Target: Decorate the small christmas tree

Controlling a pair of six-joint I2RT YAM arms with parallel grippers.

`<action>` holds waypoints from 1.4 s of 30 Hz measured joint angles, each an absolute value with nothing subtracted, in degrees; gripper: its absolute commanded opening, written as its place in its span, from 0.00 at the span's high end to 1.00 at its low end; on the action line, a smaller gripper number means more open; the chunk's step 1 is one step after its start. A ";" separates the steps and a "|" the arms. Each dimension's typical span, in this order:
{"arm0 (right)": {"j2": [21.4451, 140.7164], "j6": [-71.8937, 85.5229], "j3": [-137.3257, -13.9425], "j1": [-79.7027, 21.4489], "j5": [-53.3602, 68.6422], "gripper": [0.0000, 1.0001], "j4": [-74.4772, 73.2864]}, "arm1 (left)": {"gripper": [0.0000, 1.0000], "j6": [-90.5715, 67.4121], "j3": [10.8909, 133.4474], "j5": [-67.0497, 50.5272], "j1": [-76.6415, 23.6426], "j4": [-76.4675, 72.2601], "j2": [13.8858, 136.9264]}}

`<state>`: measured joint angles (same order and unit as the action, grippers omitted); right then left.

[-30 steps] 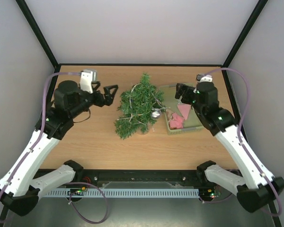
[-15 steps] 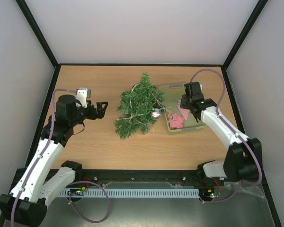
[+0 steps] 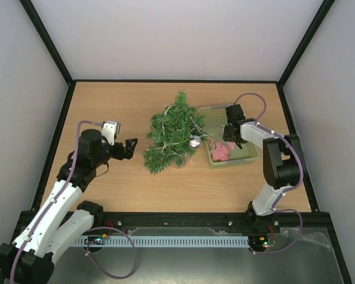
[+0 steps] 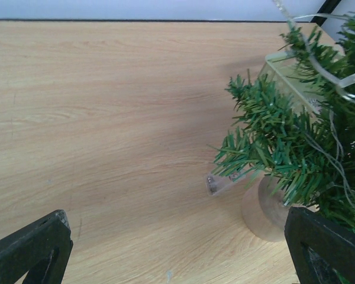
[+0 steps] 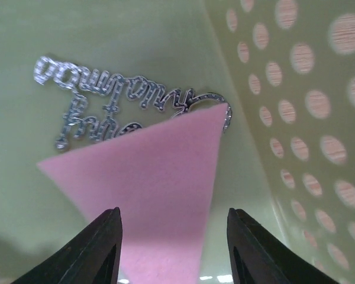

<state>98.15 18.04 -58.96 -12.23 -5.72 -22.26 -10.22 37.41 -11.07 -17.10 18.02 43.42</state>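
Observation:
The small christmas tree (image 3: pixel 174 133) stands at the table's middle on a round wooden base (image 4: pixel 263 207), wound with silvery string and carrying a silver ball (image 3: pixel 194 142); its branches (image 4: pixel 296 148) fill the right of the left wrist view. My left gripper (image 3: pixel 132 148) hovers open just left of the tree's lower branches, nothing between its fingers (image 4: pixel 180 260). My right gripper (image 3: pixel 229 137) reaches down into the pale green basket (image 3: pixel 234 164). Its jaws (image 5: pixel 173 219) stand partly apart over a pink felt piece (image 5: pixel 148 195), which lies between them.
A silver script ornament (image 5: pixel 106 94) lies on the basket floor beyond the felt. The perforated basket wall (image 5: pixel 302 118) rises close on the right. More pink pieces (image 3: pixel 220 152) sit in the basket. A small clear plastic box (image 4: pixel 225 180) lies by the tree base.
My right arm has swung in and dropped into the basket, its jaws narrowing over the pink felt. The left arm has drawn back towards me and edged towards the tree's lower branches.

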 measured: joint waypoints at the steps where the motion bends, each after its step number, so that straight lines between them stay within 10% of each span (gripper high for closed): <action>1: 99.07 18.15 -59.16 -11.79 -5.26 0.45 -22.20 | 0.00 -9.91 37.41 -10.55 -17.52 17.76 43.09; 7: 102.00 18.76 -59.46 -9.32 -2.28 0.43 -20.88 | 0.01 -8.82 37.41 -8.71 -18.94 17.34 42.02; 23: 102.80 19.79 -58.54 -7.14 6.57 0.97 -12.78 | 0.18 -7.27 37.41 -7.40 -19.99 17.02 42.04; 42: 81.47 19.05 -61.71 -7.20 6.13 0.98 -20.36 | 0.26 -10.35 37.93 -6.85 -20.03 17.56 43.00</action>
